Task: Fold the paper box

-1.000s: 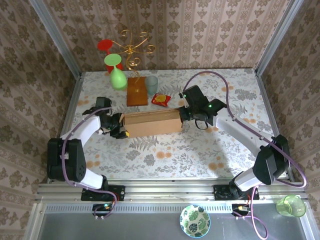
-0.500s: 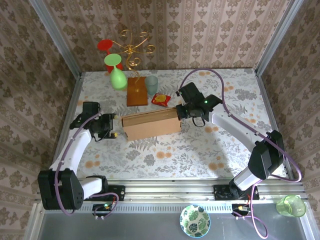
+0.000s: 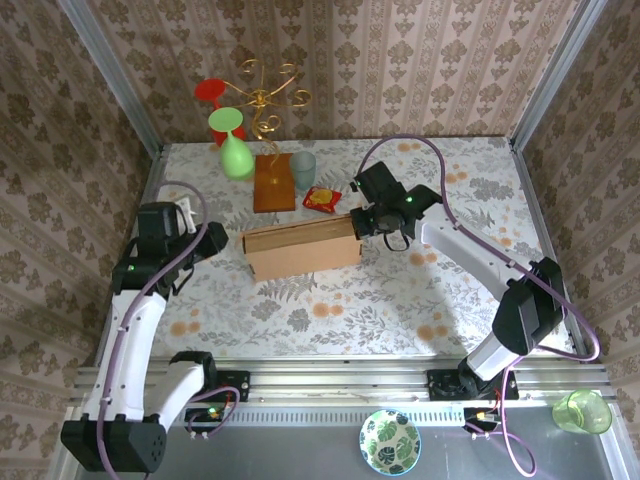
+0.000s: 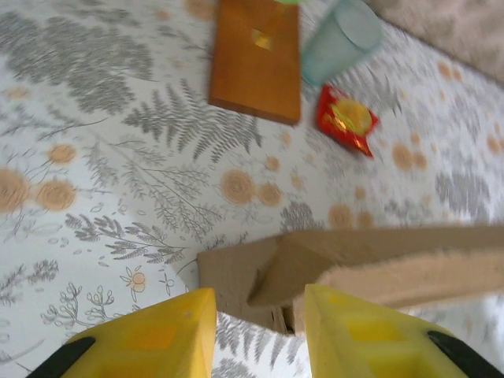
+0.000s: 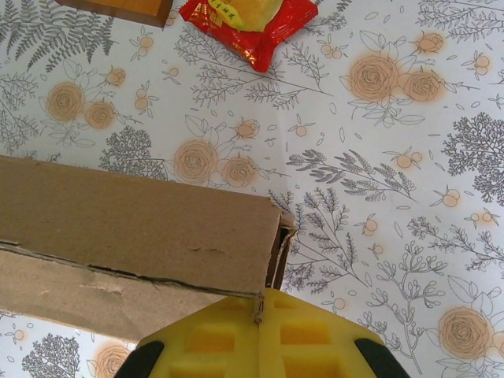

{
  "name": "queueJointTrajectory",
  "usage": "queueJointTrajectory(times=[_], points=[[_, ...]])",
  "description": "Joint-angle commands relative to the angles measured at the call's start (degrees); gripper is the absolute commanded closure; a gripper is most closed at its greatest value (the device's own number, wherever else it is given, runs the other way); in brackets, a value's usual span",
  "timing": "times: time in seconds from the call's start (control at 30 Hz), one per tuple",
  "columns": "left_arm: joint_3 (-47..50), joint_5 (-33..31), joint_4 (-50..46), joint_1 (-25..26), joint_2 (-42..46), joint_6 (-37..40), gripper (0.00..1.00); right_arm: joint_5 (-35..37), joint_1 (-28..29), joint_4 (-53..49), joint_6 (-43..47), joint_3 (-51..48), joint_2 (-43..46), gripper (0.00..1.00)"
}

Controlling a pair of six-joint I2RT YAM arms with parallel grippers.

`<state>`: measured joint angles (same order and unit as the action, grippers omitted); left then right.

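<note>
**Paper box lying mid-desk, right end effector at its end, left one standing off**

The paper box (image 3: 300, 250) is lying near the middle of the floral desk (image 3: 400, 300) as a long, low brown shape, running left to right and tilted a little, so that its right end is sitting farther back. In the left wrist view the box (image 4: 354, 268) is showing an angled flap folded in at its near end, with a rough cut edge running along the top.

The left end effector (image 3: 215, 238) is hovering just beside the box's left end, apart from it. Its yellow fingers are standing apart (image 4: 260, 335) with nothing between them, and the patterned desk is showing through the gap.

The right end effector (image 3: 362, 222) is sitting at the box's right end. In its own camera the yellow fingers are pressed together (image 5: 264, 331), and the corner of the box wall (image 5: 134, 228) is coming down right to their tips. I cannot tell whether any cardboard is pinched in the seam.

Behind the box, a wooden slab (image 3: 274, 182) is lying flat, with a pale tumbler (image 3: 303, 168) just to its right and a red packet (image 3: 322, 199) near the box's back edge. A green glass (image 3: 233, 145) is hanging beside the slab, and a gold wire stand (image 3: 265, 100) is rising behind it with a red glass (image 3: 210, 92) on its left.
</note>
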<state>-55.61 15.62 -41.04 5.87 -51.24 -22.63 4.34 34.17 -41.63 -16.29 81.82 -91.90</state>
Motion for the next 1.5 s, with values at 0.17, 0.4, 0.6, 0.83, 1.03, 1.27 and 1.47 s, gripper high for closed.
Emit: queueJointTrajectory(times=[0.17, 0.4, 0.6, 0.83, 1.03, 1.27, 1.47], points=[[-0.04, 4.4, -2.86, 1.72, -2.05, 20.2, 0.61, -0.38, 0.46, -4.59, 1.27, 2.1, -2.61, 1.0], [-0.74, 5.83, -3.1, 2.55, -5.95, 21.13, 0.61, -0.52, 0.37, -4.38, 1.36, 2.34, -3.28, 1.0], [-2.03, 5.04, -2.06, 2.72, -8.71, 20.53, 0.71, -0.91, 0.28, -4.29, 1.35, 2.11, -3.27, 1.0], [-3.48, 4.35, -0.85, 3.15, -10.86, 19.78, 0.81, -1.26, 0.19, -4.58, 1.65, 2.43, -3.48, 1.0], [-4.87, 3.24, -1.96, 3.51, -12.04, 21.46, 0.77, -1.55, 0.02, -4.7, 1.6, 2.54, -3.38, 1.0], [-5.61, -2.72, -2.59, 3.86, -11.34, 22.08, 0.51, -1.92, -0.07, -4.78, 1.48, 2.21, -3.08, 1.0], [-6.7, 0.63, -3.9, 3.62, -11.38, 23.67, 0.42, -2.45, -0.24, -5.49, 1.28, 2.65, -3.22, 1.0]])
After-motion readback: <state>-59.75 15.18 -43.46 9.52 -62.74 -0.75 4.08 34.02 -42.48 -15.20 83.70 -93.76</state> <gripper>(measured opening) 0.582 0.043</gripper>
